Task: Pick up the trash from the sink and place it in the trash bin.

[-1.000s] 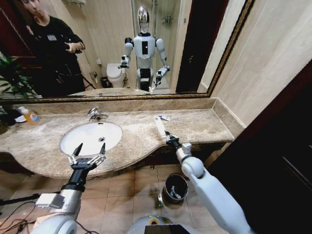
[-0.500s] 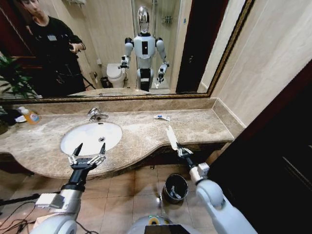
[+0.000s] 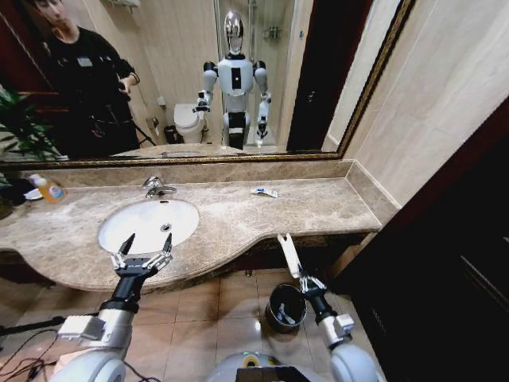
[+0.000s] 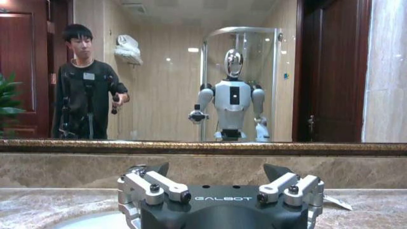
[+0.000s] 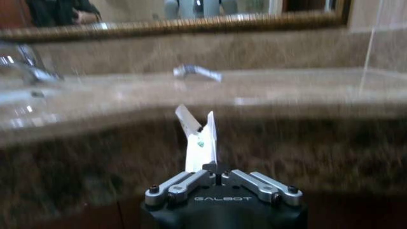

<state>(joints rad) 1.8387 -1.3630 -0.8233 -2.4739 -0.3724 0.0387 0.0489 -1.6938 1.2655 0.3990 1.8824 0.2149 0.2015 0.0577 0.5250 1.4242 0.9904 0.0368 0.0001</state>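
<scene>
Holding a long flat white wrapper pinched between closed fingers, the right gripper hangs below the front edge of the beige-brown marble counter, directly above the small round dark trash bin with its shiny metal rim on the tiled floor. The wrapper sticks up from the fingertips, gripped at one end so its length stays clear of the bin's rim; a release from this spot would likely drop it inside. In the right wrist view the same wrapper stands straight up from the shut fingers against the dark face under the counter. The left gripper waits with its fingers spread apart at the front edge of the counter, just before the wide oval white ceramic sink, whose basin looks bare. One more small white wrapper lies near the counter's back edge, right of the chrome faucet
</scene>
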